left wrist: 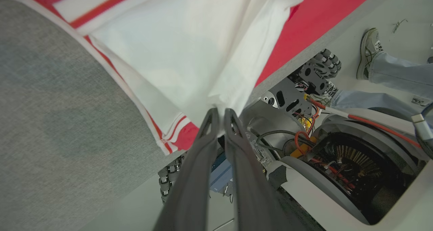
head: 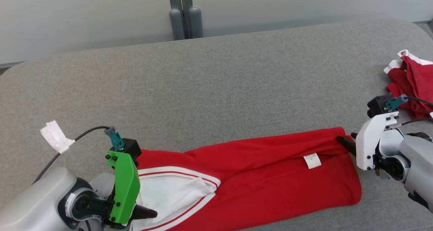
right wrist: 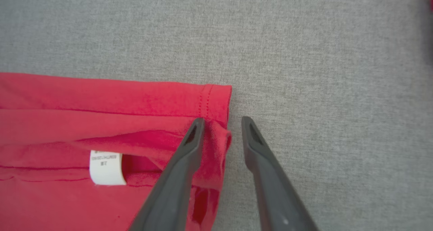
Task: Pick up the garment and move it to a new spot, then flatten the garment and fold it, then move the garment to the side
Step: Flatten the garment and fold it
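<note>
Along the near edge of the grey table (head: 216, 82) lies the red garment (head: 257, 177), folded into a long band with a white panel (head: 169, 190) at its left end. The left gripper (left wrist: 220, 117) pinches that white cloth. The right gripper (right wrist: 223, 121), fingers parted, straddles the right hem corner, seemingly without gripping it.

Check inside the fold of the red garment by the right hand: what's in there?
A white label pokes out between layers of the red garment, left of the right hand in its wrist view. Deeper inside, the top layer covers everything.
</note>
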